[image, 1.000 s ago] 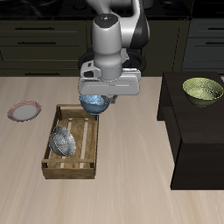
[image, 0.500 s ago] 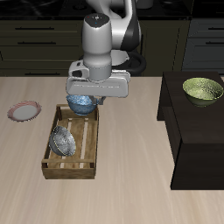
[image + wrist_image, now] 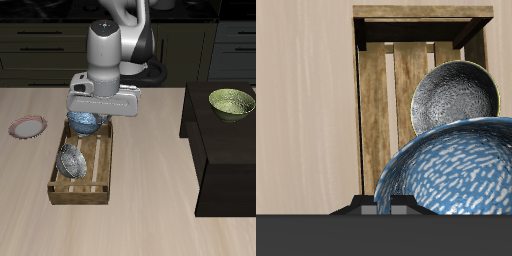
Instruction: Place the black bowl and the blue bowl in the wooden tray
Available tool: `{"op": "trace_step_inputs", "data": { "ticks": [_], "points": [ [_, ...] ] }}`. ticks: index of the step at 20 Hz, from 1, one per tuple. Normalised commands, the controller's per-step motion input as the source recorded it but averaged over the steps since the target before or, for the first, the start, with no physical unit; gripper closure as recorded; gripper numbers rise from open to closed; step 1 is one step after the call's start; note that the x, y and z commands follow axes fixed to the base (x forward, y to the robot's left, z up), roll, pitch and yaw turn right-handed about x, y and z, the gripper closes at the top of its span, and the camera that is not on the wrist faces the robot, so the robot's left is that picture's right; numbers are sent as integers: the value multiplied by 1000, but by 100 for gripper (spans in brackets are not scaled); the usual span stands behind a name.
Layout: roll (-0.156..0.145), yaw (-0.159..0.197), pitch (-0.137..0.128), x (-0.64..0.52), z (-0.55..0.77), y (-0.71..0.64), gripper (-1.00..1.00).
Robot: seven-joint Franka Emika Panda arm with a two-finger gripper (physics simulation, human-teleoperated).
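Gripper (image 3: 88, 118): clenched on the small blue-rimmed bowl (image 3: 85, 122)
Crate: low wooden tray (image 3: 98, 165); grey-black bowl (image 3: 71, 160) inside
Advice: lower onto bare slats; avoid that bowl

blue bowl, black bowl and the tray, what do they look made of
Blue bowl: looks like glazed ceramic, with blue-and-white mottling and a smooth rim.
Black bowl: likely the same glazed ware, speckled grey-white inside a yellowish rim.
Wooden tray: unfinished-looking light wood, with visible grain and slats.

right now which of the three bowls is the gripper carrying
The blue bowl, held above the wooden tray's back end. The black bowl already sits tilted inside the tray; the olive-green bowl rests apart on the dark cabinet.
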Motion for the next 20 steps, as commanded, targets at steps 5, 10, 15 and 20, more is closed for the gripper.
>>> {"op": "trace_step_inputs", "data": {
  "ticks": [5,10,15,20],
  "points": [
    [-34,-4,12,35,-110,-133,100],
    [-29,-34,29,30,-166,-139,100],
    [-35,-12,63,50,-297,-34,100],
    [4,-19,73,-22,-278,152,100]
  ]
}}
